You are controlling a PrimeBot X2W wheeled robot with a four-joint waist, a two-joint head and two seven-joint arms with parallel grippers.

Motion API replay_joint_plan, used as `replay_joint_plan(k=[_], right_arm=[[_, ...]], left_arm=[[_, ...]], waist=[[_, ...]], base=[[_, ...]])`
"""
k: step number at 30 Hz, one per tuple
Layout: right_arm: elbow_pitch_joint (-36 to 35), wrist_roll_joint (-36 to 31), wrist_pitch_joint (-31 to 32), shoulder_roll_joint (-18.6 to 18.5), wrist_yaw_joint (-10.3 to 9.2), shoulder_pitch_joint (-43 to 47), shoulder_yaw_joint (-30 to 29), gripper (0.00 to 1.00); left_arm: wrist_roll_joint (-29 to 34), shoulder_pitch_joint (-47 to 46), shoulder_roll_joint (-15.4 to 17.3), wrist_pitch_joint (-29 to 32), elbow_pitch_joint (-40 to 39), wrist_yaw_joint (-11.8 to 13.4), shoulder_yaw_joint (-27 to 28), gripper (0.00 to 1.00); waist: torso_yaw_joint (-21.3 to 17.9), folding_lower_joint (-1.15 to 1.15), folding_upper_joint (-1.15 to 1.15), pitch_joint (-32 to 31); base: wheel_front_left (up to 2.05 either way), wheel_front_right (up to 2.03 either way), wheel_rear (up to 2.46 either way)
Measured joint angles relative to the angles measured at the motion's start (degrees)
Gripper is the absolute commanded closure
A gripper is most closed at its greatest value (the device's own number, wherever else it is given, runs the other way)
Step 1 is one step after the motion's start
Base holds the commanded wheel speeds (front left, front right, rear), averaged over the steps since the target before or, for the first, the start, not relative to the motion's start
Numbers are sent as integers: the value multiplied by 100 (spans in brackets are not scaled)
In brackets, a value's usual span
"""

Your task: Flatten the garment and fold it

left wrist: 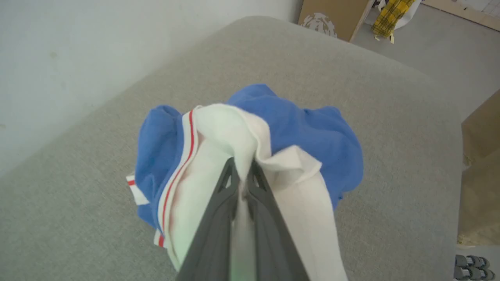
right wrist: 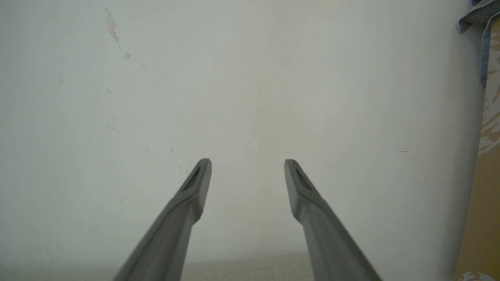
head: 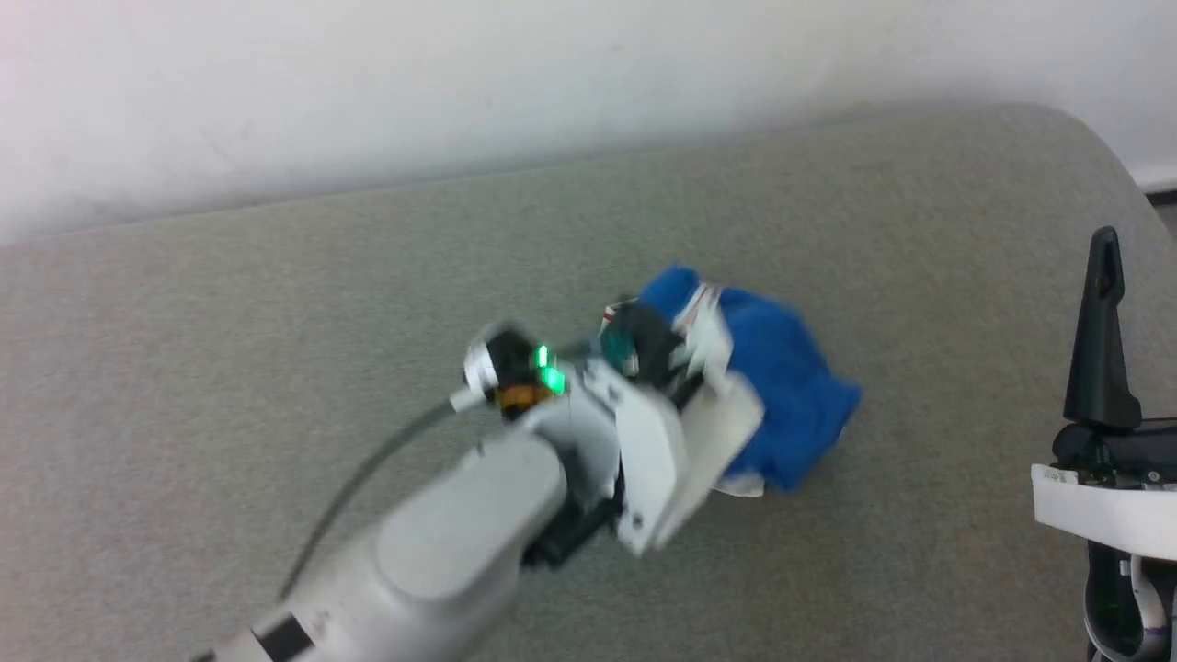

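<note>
The garment [head: 782,377] is a crumpled bright blue T-shirt with white sleeves, lying right of centre on the grey padded surface [head: 276,322]. In the left wrist view the garment [left wrist: 308,132] bunches up, red-and-white striped trim running down its left side. My left gripper [left wrist: 243,168] is shut on a fold of the white sleeve cloth, which is pinched between both fingertips. From the head camera the left gripper [head: 667,368] sits at the garment's left edge, partly hidden by its own wrist. My right gripper [right wrist: 247,166] is open, holds nothing and points at a pale wall; it stands upright at the far right [head: 1103,276].
A white wall [head: 460,83] runs along the back of the grey surface. The surface's rounded corner [head: 1085,138] lies at the right. Cardboard boxes [left wrist: 336,17] and a yellow checked cloth [left wrist: 390,15] stand on the floor beyond it.
</note>
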Motion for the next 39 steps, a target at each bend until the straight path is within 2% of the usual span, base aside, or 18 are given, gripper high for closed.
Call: replay_joint_plan(k=[2,6,7,8,11,15,18,22,27,29,33,39], right_arm=[[22,21,0,-1,0,-1,14,0],[64,21,0,-1,0,-5,-2,0],[77,21,0,-2,0,-4,-14,0],[90,19,0,-2,0,-4,-12,0],[126,13,0,-1,0,-2,10,0],[177,13,0,0,0,16,35,0],[214,14,0,0,0,94,56,0],[282,24,0,-1,0,214,81,0],[404,43,0,1,0,378,124,0],[449,82,0,1,0,416,151,0],[548,124,0,-1,0,545,160,0],[836,133,0,0,0,623,183,0]], left_arm=[[3,208,-116,7,422,-7,-171,100],[-65,315,-379,-267,861,-11,-129,100],[-103,302,-455,-388,898,-10,-67,60],[-108,277,-510,-513,910,-10,-13,0],[-212,181,-589,-884,813,-5,245,0],[-387,153,-438,-1296,219,56,657,0],[-383,306,-44,-1808,-399,495,1143,0],[-104,934,762,-2466,-1150,1117,1680,0],[224,2278,1396,-2676,-2019,1812,2576,0],[506,2869,1413,-2682,-2526,1994,3097,0],[1124,3968,1200,-2682,-3227,2004,3696,0],[1617,4756,563,-2682,-3434,1638,4141,0]], waist=[[-75,0,0,74],[-141,0,0,204],[-126,0,0,216],[-105,0,0,222],[-17,0,0,205],[137,0,0,76],[281,0,0,-56],[466,-1,0,-195],[642,-1,0,-271],[668,-1,0,-256],[697,-1,0,-197],[823,-1,0,-162]], base=[[0,0,0],[0,0,0],[0,0,0],[0,0,0],[0,0,0],[0,0,0],[0,0,0],[0,0,0],[0,0,0],[0,0,0],[0,0,0],[0,0,0]])
